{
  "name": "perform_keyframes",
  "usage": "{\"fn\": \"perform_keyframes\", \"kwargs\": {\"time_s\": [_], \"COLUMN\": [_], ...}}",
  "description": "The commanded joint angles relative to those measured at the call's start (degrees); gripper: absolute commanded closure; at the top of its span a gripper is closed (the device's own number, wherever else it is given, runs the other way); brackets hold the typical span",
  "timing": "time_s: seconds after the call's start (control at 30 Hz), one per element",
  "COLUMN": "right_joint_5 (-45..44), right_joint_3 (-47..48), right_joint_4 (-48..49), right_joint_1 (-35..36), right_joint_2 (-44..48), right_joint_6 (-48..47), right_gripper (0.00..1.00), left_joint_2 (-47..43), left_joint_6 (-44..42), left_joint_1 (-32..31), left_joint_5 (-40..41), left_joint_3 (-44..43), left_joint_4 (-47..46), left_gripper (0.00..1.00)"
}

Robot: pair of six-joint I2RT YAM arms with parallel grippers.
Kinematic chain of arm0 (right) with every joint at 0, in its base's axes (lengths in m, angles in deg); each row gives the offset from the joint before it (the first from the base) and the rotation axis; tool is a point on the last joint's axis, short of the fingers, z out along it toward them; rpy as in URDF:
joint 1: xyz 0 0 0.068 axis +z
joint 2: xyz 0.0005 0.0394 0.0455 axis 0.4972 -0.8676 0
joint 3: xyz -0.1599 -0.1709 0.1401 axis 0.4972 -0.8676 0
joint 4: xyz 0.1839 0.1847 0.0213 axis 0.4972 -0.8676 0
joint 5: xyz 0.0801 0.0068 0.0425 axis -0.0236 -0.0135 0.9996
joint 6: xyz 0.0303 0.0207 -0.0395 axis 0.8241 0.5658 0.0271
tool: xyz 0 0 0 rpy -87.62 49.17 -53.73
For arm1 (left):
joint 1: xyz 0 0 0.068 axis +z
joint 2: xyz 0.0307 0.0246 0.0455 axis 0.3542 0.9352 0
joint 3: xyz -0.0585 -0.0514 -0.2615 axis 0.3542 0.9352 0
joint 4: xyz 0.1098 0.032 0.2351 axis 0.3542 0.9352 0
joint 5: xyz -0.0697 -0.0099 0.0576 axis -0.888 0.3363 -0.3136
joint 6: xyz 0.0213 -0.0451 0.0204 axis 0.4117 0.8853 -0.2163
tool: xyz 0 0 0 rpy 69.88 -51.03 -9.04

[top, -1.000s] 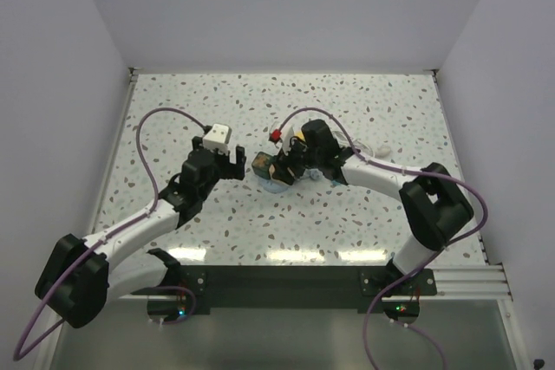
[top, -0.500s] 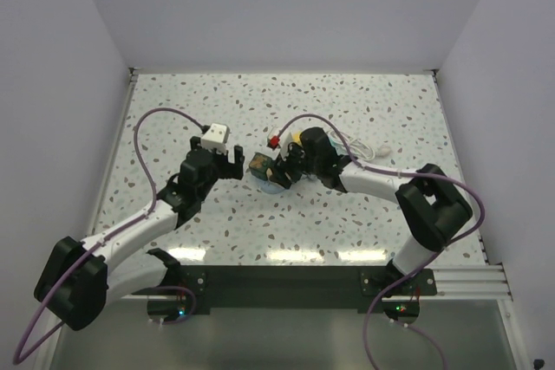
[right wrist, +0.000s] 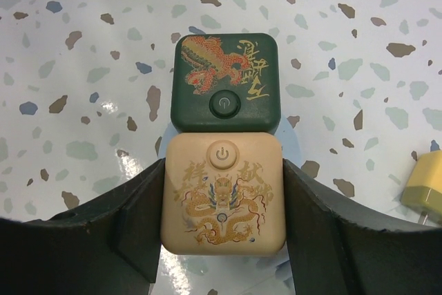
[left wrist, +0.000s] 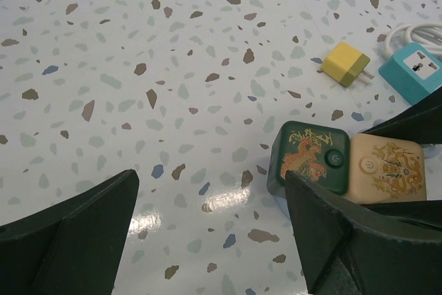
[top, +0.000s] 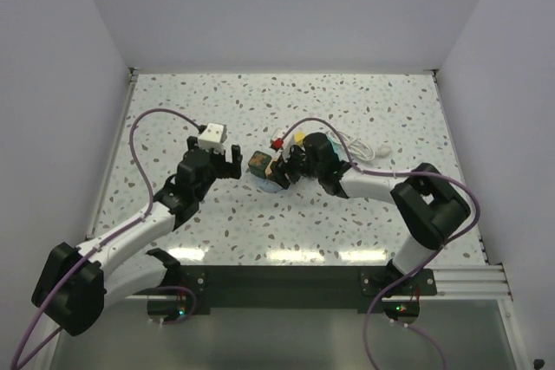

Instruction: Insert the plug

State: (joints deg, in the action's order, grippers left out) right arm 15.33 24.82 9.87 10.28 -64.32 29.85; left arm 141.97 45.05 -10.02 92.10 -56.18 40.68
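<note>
Speckled terrazzo table (top: pixel 347 110), white walls around. The right gripper (right wrist: pixel 222 170) clamps the tan cube (right wrist: pixel 222 205) by its sides. The green cube lies just beyond the fingertips, touching the tan cube's far face. Both carry a power symbol and dragon art; the gold characters are unreadable. The left gripper (left wrist: pixel 210 184) is spread wide and empty, with the green cube just past one fingertip.

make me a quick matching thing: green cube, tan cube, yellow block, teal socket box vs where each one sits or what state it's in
Things:
1. green cube
2. tan cube
3. yellow block
4. teal socket box

Places or states:
a. held between the fingers of the right gripper
b. has a white cable beside it
c. pronged, lying apart from both cubes
d. touching the tan cube's far side, no finger on it

Pairs: 1-d, 2-a, 3-c, 4-b
</note>
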Motion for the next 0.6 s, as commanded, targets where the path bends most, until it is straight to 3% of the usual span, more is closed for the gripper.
{"fn": "perform_keyframes", "kwargs": {"time_s": [0.0,0.57], "right_joint_5": [-1.9,-9.4], "right_joint_3": [-4.2,-14.4], "right_joint_4": [-2.6,11.1], "right_joint_1": [1.8,7.3], "right_joint_2": [-3.1,-7.9], "right_joint_6": [3.7,10.4], "right_gripper": [1.00,1.00], "left_joint_2": [-2.7,-1.7], "left_joint_6": [0.6,0.9], "left_joint_1": [0.5,1.0], "left_joint_5": [1.3,0.0], "left_joint_3": [-0.4,-0.2], "left_joint_4": [-0.5,-1.7], "left_gripper": [0.08,0.08]}}
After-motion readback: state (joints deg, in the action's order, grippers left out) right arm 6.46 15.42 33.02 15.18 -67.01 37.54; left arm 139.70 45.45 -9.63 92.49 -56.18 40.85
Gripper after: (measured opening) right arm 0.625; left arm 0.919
